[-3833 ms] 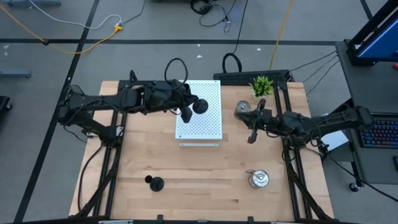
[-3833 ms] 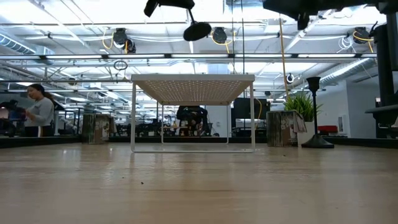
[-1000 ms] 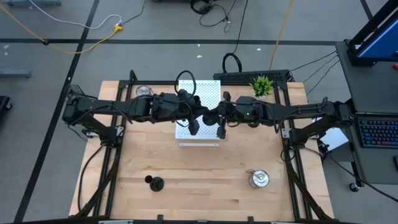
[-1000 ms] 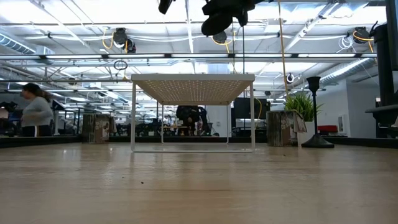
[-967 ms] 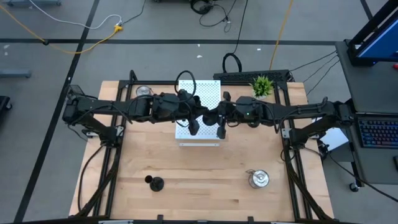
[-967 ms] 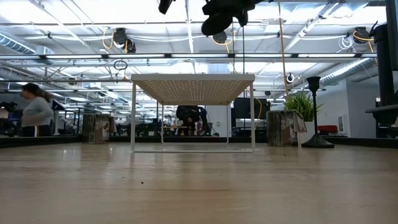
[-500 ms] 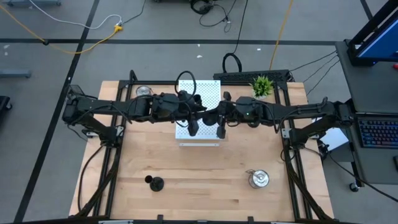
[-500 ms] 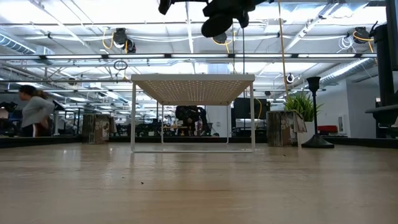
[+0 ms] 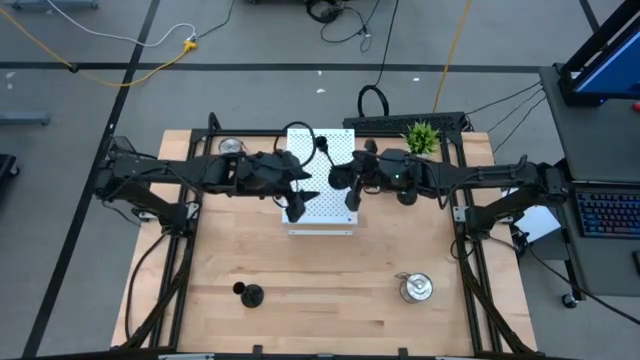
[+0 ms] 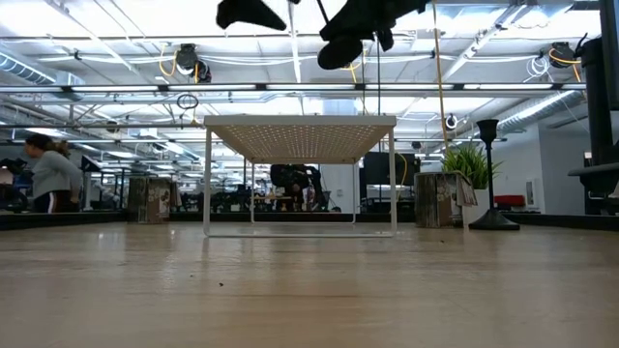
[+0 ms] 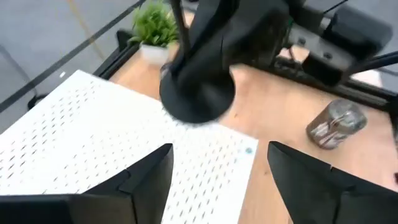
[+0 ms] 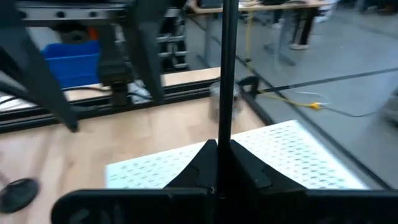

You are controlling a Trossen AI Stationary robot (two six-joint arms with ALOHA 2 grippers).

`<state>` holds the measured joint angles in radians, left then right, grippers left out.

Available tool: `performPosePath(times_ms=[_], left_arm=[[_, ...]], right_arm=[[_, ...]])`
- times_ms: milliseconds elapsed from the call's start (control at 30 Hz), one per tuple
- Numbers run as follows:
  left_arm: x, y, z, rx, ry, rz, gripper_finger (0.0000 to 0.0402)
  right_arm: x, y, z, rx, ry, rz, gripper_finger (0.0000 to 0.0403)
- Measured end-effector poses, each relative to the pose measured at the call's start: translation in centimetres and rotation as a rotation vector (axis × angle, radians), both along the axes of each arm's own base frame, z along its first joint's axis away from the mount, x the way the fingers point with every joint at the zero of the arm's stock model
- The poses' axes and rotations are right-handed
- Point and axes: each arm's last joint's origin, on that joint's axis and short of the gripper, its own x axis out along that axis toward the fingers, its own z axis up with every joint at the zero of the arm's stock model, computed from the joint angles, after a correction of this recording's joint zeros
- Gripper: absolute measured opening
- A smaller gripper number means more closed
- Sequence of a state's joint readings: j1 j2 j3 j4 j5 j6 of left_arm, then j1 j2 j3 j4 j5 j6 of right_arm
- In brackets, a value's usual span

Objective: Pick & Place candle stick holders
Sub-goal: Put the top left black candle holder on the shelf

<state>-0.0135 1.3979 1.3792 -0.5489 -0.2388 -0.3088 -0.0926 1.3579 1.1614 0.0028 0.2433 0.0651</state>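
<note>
Both arms reach level over a white perforated metal shelf [image 9: 322, 182] on the pale wooden counter [image 9: 330, 285]. The right jaws [image 9: 343, 182] are clamped shut on the thin stem of a matte black round-based candle stick holder [image 11: 198, 93]. The left jaws [image 9: 296, 204], just beside it, stand parted and empty.

Inspection for readable markings: none found. No text, label, brand, number or sign can be read in any of the four views, whether on the bench, on the arms, or in the room behind.
</note>
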Motion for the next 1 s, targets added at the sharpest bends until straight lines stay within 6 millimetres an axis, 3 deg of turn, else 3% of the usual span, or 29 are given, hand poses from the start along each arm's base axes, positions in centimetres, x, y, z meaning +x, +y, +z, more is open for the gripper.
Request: performPosePath(times_ms=[167,467,767,1000], left_arm=[[-1.8,0.1,0.0,0.012,0.100,0.044,0.0270],[-2.8,0.9,-2.9,0.030,0.251,0.123,0.0271],[-4.2,2.4,-4.4,0.004,0.260,0.199,0.0271],[-5.9,3.1,-4.4,-0.016,0.166,0.219,0.0271]], right_arm=[[-0.2,-2.2,0.2,-0.015,-0.075,-0.090,0.0009],[1.5,-6.3,-3.6,0.014,-0.167,-0.246,0.0009],[3.1,-8.9,-7.3,0.025,-0.115,-0.404,0.0009],[2.7,-10.5,-8.4,0.013,-0.053,-0.463,0.0009]])
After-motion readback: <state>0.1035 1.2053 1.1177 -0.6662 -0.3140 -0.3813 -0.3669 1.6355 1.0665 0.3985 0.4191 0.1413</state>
